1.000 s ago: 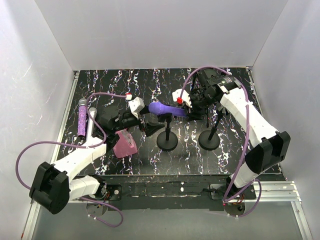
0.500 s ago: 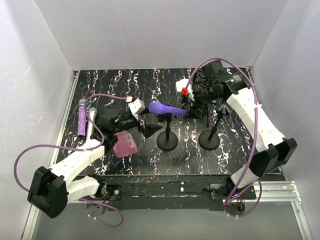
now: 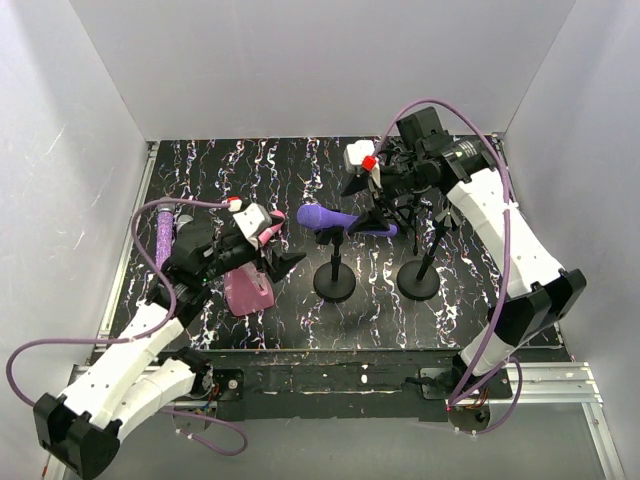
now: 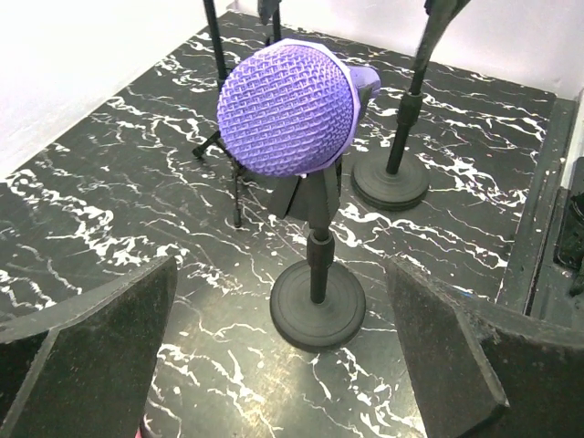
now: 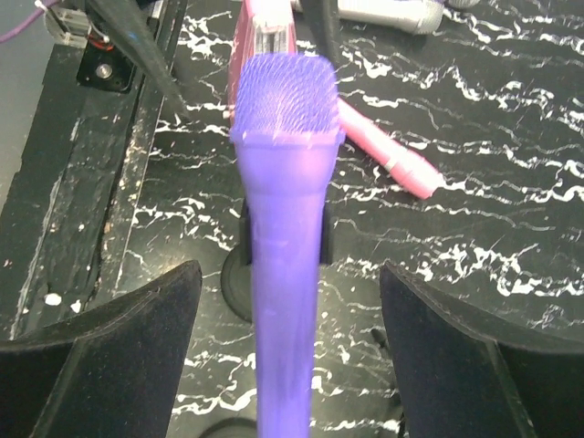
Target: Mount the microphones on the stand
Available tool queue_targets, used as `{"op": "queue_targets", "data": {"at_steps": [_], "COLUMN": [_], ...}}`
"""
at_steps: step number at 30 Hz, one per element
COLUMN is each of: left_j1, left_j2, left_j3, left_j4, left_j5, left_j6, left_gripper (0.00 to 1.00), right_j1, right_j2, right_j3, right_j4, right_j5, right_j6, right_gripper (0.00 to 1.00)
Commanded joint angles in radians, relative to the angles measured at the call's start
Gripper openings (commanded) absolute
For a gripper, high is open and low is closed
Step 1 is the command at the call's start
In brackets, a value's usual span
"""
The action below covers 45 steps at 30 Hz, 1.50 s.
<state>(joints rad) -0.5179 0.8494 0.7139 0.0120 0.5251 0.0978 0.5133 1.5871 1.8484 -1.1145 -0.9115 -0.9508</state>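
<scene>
Clipped in the loaded stand (image 3: 334, 283): plain purple microphone (image 3: 335, 217), raised off the worktop (image 3: 300, 165). Long axis level, running side to side; mesh head pointing left toward the left hand (image 4: 278, 274), tail pointing right, between the fingers of the right hand (image 5: 287, 274). Left hand left of the loaded stand, apart from the head, fingers spread wide, holding nothing. Right hand right of the loaded stand, fingers wide apart either side of the handle with a clear gap on each side, gripping nothing.

Hard to make out: glittery purple microphone (image 3: 162, 245), well left of the loaded stand, long axis front to back, partly covered by the left arm and cable. Pink microphone (image 5: 388, 153) flat on the worktop left of the loaded stand, one end hidden behind the purple one. Silver-grey microphone (image 5: 383, 11) beyond it, cut off by the picture's top edge.

Counted: four microphones, one clipped, three lying. Two round-based stands, the second stand (image 3: 418, 278) just right of the loaded one. One pink wedge block (image 3: 248, 292), left of the loaded stand.
</scene>
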Motion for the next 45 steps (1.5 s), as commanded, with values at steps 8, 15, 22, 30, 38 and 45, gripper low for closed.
{"op": "queue_targets", "data": {"at_steps": [8, 15, 22, 30, 38, 45], "left_j1": [0.007, 0.007, 0.007, 0.007, 0.007, 0.006], "left_j2": [-0.219, -0.305, -0.377, -0.400, -0.411, -0.411], "left_j3": [0.024, -0.050, -0.096, -0.099, -0.097, -0.103], "left_j4": [-0.237, -0.239, -0.224, -0.241, -0.239, -0.234], "left_j5": [-0.151, -0.181, -0.214, -0.227, -0.264, -0.281], "left_j6": [0.056, 0.049, 0.031, 0.046, 0.040, 0.043], "left_gripper": [0.98, 0.98, 0.98, 0.98, 0.98, 0.98], "right_j1": [0.096, 0.122, 0.126, 0.126, 0.113, 0.077], "right_j2": [0.099, 0.120, 0.125, 0.168, 0.287, 0.385], "right_j3": [0.083, 0.061, 0.070, 0.189, 0.399, 0.508], "right_j4": [0.002, -0.014, -0.083, -0.128, 0.076, 0.399], "right_j5": [0.045, 0.083, 0.112, 0.083, 0.169, 0.344], "right_j6": [0.024, 0.003, -0.059, -0.033, 0.165, 0.310], "right_gripper": [0.85, 0.79, 0.60, 0.20, 0.15, 0.11]}}
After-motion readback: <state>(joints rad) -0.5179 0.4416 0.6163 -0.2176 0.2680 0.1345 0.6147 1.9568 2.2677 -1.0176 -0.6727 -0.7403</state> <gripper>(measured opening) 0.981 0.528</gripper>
